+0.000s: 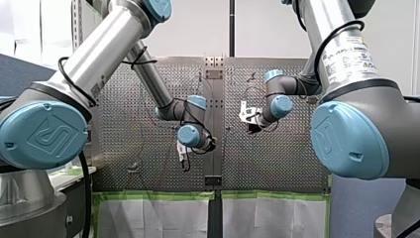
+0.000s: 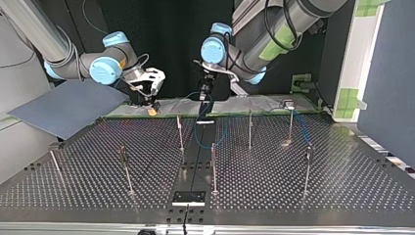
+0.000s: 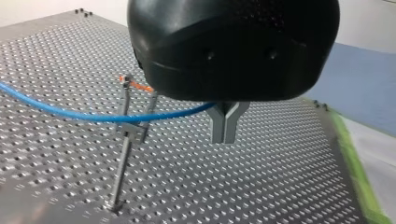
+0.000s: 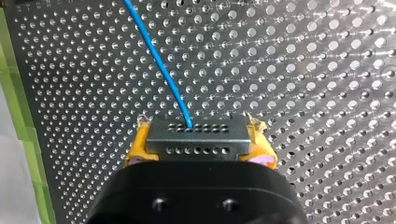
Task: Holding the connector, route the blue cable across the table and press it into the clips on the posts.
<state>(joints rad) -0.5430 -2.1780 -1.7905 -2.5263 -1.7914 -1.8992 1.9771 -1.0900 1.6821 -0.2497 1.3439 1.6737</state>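
Right wrist view gave us the near end of the run, and we judged the step from there: the cable (image 4: pixel 159 60) had to go down into a clip and was not clearly seated yet. Doing it well called for our right claw (image 4: pixel 200 142) to hold the connector (image 4: pixel 196 133) level and give slack slowly. Our left claw (image 3: pixel 224 135) would lower the cable squarely over the clip (image 3: pixel 135 130) just beside it, pushing along the post (image 3: pixel 120 172) rather than across it, since the thin rod looked likely to bend.

The right claw was closed to the connector's width, with yellow pads (image 4: pixel 137 144) on both its sides. The cable left the connector's far face and ran ahead over the table (image 4: pixel 303 70). Farther on, the left claw's metal fingers met at their tips, and the cable ran into the fork above them. We could not tell whether it was pinched there.
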